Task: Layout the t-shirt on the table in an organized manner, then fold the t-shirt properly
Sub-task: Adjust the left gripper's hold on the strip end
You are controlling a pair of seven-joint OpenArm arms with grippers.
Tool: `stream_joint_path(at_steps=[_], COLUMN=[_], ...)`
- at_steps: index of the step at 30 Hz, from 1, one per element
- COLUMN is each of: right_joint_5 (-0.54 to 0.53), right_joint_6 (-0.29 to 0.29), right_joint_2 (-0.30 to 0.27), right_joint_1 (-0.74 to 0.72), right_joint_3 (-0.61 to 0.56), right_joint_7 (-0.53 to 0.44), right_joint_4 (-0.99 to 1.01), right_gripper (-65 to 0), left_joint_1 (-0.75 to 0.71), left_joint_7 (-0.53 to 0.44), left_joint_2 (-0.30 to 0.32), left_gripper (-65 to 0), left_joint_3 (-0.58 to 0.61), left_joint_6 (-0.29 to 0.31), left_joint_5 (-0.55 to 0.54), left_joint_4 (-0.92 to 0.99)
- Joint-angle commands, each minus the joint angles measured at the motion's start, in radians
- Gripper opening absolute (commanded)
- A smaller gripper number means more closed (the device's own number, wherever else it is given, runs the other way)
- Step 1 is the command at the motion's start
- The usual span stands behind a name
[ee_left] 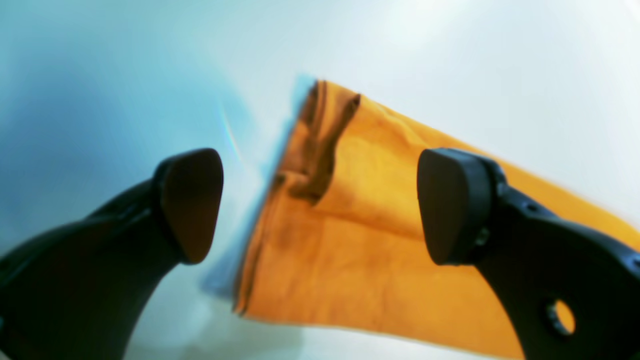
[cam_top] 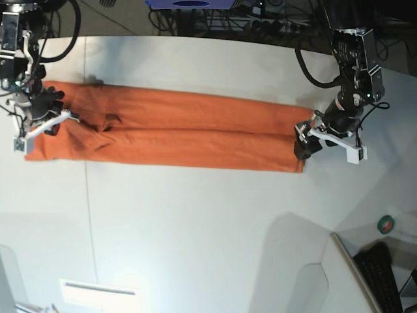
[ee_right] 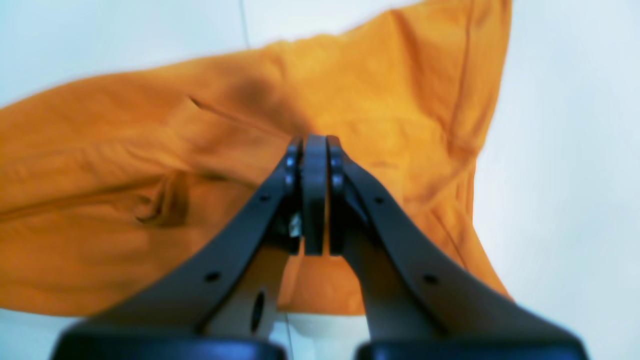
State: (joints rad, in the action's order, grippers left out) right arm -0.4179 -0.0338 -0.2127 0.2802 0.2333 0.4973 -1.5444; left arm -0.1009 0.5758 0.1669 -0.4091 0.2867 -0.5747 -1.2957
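The orange t-shirt lies as a long folded strip on the table, right gripper pinched shut over its one end, left gripper spread wide just above the other.

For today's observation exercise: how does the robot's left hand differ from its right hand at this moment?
The left hand is open, its fingers spread wide; the right hand is shut, fingers pressed together. The left hand sits at one end of the folded t-shirt, holding nothing; the right hand is at the opposite end, low over the cloth, though a grip cannot be confirmed. Both have dark fingers.
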Motion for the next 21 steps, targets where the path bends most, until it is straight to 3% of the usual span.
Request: stream_joint_path(at_steps=[1,5,14,16,21], right_joint_5=[-0.008,-0.008,-0.009,-0.009,-0.009], right_joint_6=[-0.001,-0.001,-0.001,-0.001,-0.001], right_joint_2=[-0.012,-0.012,-0.012,-0.012,-0.011], right_joint_1=[-0.009,0.001,0.004,0.004,0.004], right_joint_3=[0.004,0.004,0.004,0.005,0.008], right_joint_7=[-0.024,-0.024,-0.024,-0.024,-0.024], right_joint_4=[-0.018,-0.018,-0.018,-0.018,-0.020], right_gripper=[-65.0,-65.0,-65.0,-65.0,-65.0], left_joint_1=[0.030,0.089,0.137,0.135,0.132], left_joint_7=[-0.020,-0.020,-0.020,-0.020,-0.020], left_joint_2=[0.038,0.082,0.093,0.096,0.099], left_gripper=[-7.2,-7.2,-8.2,-15.0,-42.9], left_joint_3=[0.006,0.131,0.151,0.187,0.215], left_joint_6=[-0.001,-0.001,-0.001,-0.001,-0.001], left_joint_5=[-0.032,-0.046,-0.043,-0.046,-0.043], left_joint_4=[0.031,0.138,0.273,0.281,0.310])
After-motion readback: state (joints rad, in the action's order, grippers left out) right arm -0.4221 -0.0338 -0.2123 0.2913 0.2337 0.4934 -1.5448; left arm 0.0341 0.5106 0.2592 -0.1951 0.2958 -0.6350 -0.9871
